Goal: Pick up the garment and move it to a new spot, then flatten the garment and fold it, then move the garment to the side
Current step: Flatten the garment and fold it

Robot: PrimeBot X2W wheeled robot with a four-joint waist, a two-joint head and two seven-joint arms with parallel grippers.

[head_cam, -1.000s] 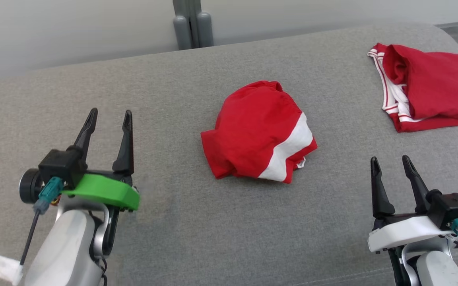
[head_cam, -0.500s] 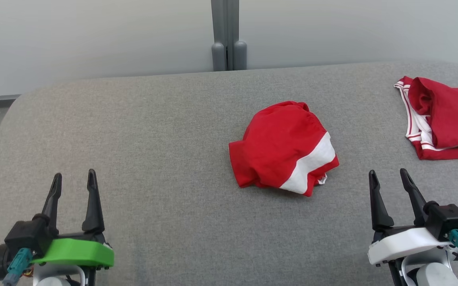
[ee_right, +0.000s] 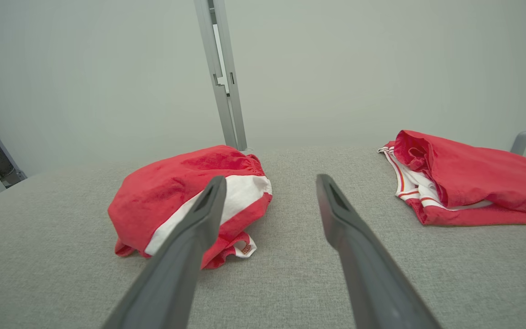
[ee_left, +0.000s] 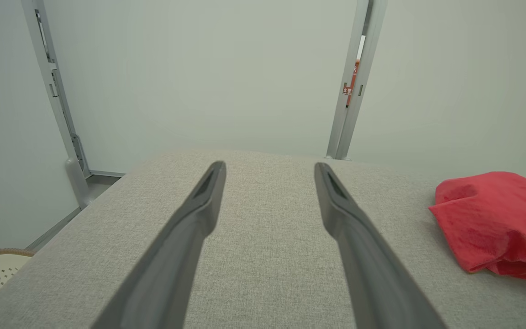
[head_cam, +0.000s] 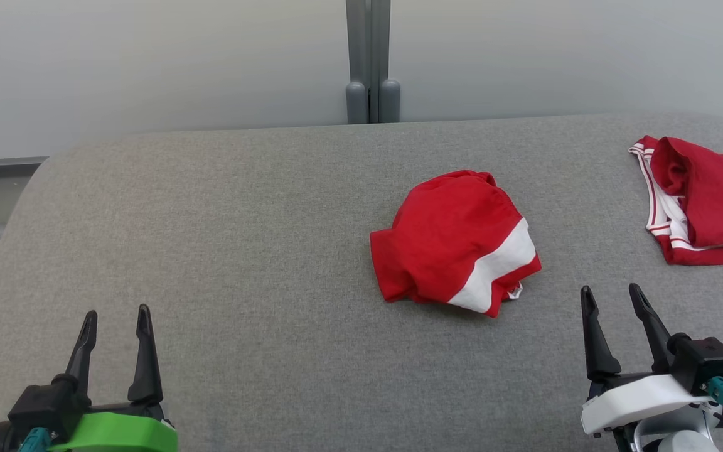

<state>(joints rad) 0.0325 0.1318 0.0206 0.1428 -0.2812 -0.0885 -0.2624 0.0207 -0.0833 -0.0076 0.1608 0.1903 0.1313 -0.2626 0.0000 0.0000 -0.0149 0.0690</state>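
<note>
Left end effector (head_cam: 117,312) sits at the lower left of the head view, its two dark fingers (head_cam: 144,358) spread wide and pointing forward, rising from a green wrist mount (head_cam: 117,433). Right end effector (head_cam: 610,289) sits at the lower right above a white wrist mount (head_cam: 634,392), likewise spread, leaning slightly to the left. Both wrist views confirm the tips parted and well apart.

Head view: the padded grey top (head_cam: 242,251) is looked down on from high at the near edge, far wall (head_cam: 148,63) faced. Left wrist view: set low over the near left, aimed far. Right wrist view: set low, near right, closer to the crumpled red garment (head_cam: 455,242), which is shared by all three views.
</note>
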